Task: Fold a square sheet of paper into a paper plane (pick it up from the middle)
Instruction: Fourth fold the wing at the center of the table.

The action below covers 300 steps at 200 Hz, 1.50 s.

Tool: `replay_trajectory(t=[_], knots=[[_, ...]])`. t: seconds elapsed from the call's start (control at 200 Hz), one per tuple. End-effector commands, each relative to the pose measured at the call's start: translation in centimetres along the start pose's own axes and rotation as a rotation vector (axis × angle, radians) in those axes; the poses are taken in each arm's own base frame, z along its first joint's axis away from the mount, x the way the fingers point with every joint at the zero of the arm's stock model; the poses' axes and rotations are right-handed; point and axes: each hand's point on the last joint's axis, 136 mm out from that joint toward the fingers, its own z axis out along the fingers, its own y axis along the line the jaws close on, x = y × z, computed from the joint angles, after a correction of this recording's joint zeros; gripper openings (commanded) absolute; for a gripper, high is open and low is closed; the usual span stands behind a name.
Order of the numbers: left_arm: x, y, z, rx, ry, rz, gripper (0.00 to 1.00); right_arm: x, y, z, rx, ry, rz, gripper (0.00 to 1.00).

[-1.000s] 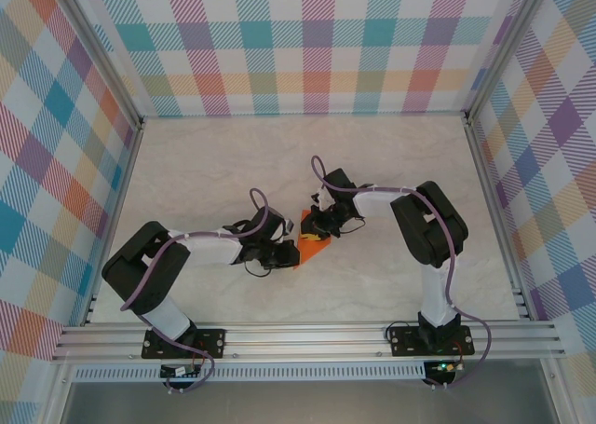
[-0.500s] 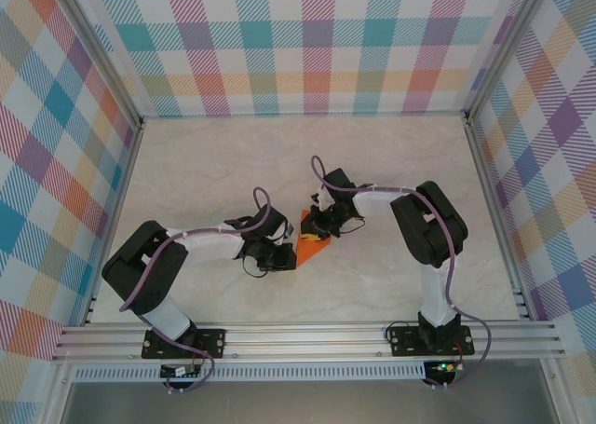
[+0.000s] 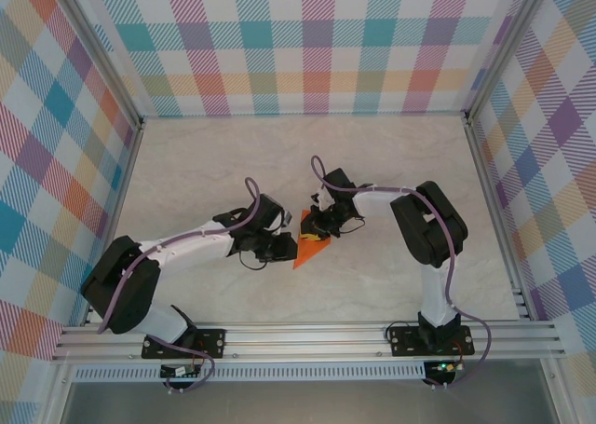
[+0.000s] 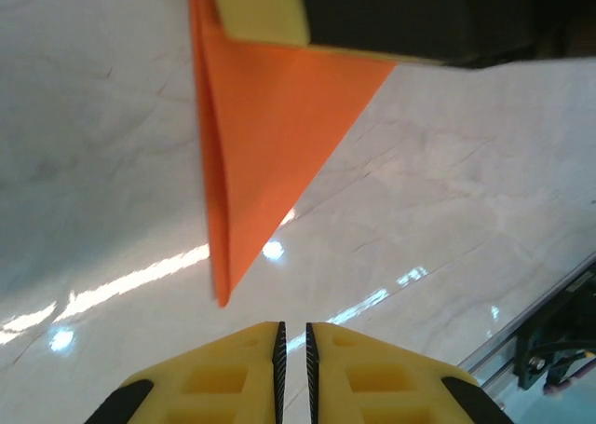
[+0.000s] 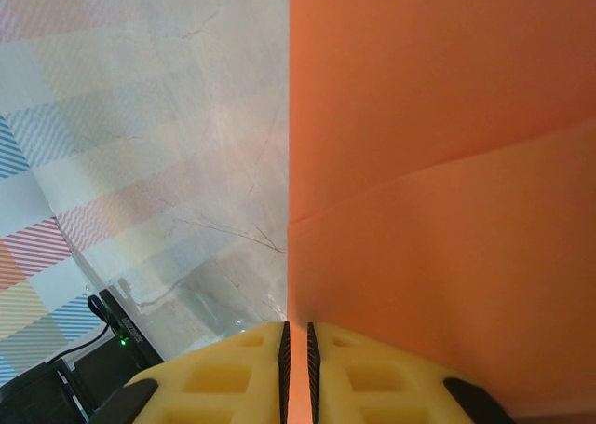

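Your left gripper (image 4: 292,329) sits low over the table (image 4: 447,191), yellow fingers drawn almost together, only a thin slit between them and nothing in it. Just ahead lies the orange paper (image 4: 261,144), folded to a narrow wedge with a crease along one long edge. Its sharp tip points back at those fingers but stays clear of them. Your right gripper (image 5: 295,329) is closed on the wide end of the wedge, and orange shows in the slit between its pads. From above, the paper lies mid-table between the two grippers.
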Motion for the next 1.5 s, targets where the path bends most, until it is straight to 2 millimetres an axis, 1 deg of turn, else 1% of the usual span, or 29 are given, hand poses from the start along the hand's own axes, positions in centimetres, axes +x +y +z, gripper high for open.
replay_trajectory(t=[0.0,0.15,0.22,0.28,0.37,0.495,0.675,0.885,0.945,1.03,1.06,1.07,1.09,1.215,1.325,1.415,1.495], knots=[[-1.4,-1.8,1.1,0.068,-0.028,0.009,0.16,-0.1,-3.5,1.0,0.109,-0.007,0.036,0.16],[-1.7,-1.4,2.8,0.076,-0.029,0.005,0.16,-0.1,-3.4,1.1,0.105,-0.007,0.036,0.16],[-1.7,-1.6,3.5,0.11,-0.023,0.004,0.16,-0.1,-3.4,1.1,0.105,-0.005,0.037,0.16],[-1.6,-1.3,4.1,0.107,-0.01,-0.003,0.16,-0.2,-3.4,1.1,0.106,-0.004,0.037,0.16],[-0.8,0.0,5.4,0.071,0.029,-0.025,0.16,-0.2,-3.4,1.1,0.105,-0.005,0.036,0.16],[1.3,2.3,6.6,0.009,0.105,-0.071,0.16,-0.2,-3.6,1.2,0.11,-0.002,0.039,0.16],[4.0,4.7,6.2,-0.05,0.159,-0.095,0.16,-0.2,-3.8,1.3,0.115,-0.003,0.041,0.16],[7.3,6.3,4.9,-0.079,0.23,-0.104,0.16,-0.2,-3.8,1.4,0.116,-0.002,0.041,0.16],[8.1,6.5,4.7,-0.077,0.26,-0.1,0.17,-0.3,-3.8,1.4,0.116,0.0,0.043,0.16],[9.1,7.0,4.5,-0.09,0.294,-0.101,0.17,-0.3,-3.9,1.5,0.117,0.001,0.046,0.16],[9.0,7.0,4.4,-0.093,0.29,-0.095,0.17,-0.4,-3.8,1.5,0.115,-0.001,0.045,0.16],[9.4,7.3,4.2,-0.108,0.307,-0.102,0.17,-0.3,-3.8,1.5,0.115,0.0,0.046,0.16],[9.6,7.5,4.1,-0.118,0.316,-0.101,0.17,-0.4,-3.7,1.5,0.114,-0.001,0.045,0.16],[9.4,7.3,3.3,-0.14,0.322,-0.087,0.17,-0.4,-3.7,1.5,0.114,-0.001,0.046,0.16],[8.7,6.2,2.4,-0.121,0.295,-0.073,0.17,-0.4,-3.6,1.4,0.113,-0.002,0.045,0.16],[7.3,5.3,1.7,-0.114,0.242,-0.054,0.17,-0.4,-3.6,1.4,0.111,0.001,0.044,0.17],[5.3,3.6,1.0,-0.074,0.161,-0.039,0.17,-0.4,-3.5,1.3,0.11,-0.001,0.042,0.17]])
